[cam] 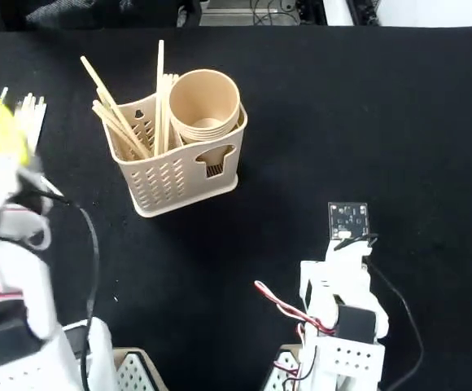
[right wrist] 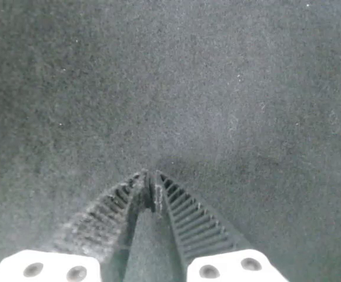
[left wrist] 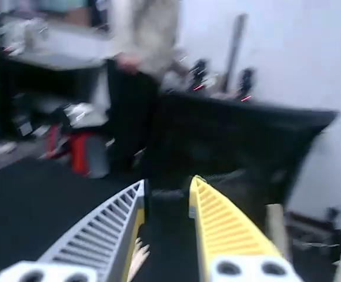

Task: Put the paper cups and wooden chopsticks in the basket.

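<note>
A beige slotted basket [cam: 179, 175] stands left of the table's middle. It holds stacked paper cups [cam: 206, 102] and several wooden chopsticks [cam: 130, 114] leaning out to the left. At the far left my left gripper [cam: 8, 130], one finger yellow and one white, is raised off the table, partly open and empty, above a bundle of chopsticks [cam: 31, 112] that fans out past it. In the left wrist view the left gripper [left wrist: 167, 185] points out at the room, with stick ends [left wrist: 137, 256] visible below its fingers. My right gripper [right wrist: 149, 176] is shut and empty just above the black cloth.
The right arm [cam: 342, 285] sits low at the front, right of the middle, with a small camera board [cam: 348, 220] on top. Black cloth [cam: 366, 122] covers the table. Beyond the far edge are room clutter and a standing person [left wrist: 141, 70].
</note>
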You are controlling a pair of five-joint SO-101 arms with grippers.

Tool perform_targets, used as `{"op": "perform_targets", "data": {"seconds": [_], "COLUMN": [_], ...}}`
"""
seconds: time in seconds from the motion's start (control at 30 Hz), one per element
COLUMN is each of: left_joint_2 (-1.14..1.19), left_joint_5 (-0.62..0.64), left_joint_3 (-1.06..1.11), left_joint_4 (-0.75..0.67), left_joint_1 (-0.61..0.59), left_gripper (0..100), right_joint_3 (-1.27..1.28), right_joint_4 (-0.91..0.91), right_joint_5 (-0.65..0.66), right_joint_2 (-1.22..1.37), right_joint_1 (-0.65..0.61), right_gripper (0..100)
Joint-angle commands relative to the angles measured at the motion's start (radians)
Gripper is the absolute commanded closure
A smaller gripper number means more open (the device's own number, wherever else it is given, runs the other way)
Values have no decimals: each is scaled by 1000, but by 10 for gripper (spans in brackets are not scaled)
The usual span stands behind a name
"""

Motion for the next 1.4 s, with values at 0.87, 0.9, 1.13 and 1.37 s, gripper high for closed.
{"op": "perform_targets", "data": {"seconds": [0.87, 0.9, 1.13, 1.37], "left_joint_2": [2012, 2044, 2283, 2539], "left_joint_5": [-347, -345, -338, -344], "left_joint_3": [-917, -967, -1316, -1620], "left_joint_4": [-129, -87, 143, 296], "left_joint_1": [-343, -346, -354, -352], "left_gripper": [841, 841, 845, 888], "right_joint_3": [-8, -8, -8, -8], "right_joint_4": [3, 3, 3, 3], "right_joint_5": [0, 0, 0, 0], "right_joint_2": [-67, -67, -67, -67], "right_joint_1": [-11, -11, -11, -11], "right_gripper": [985, 985, 985, 985]}}
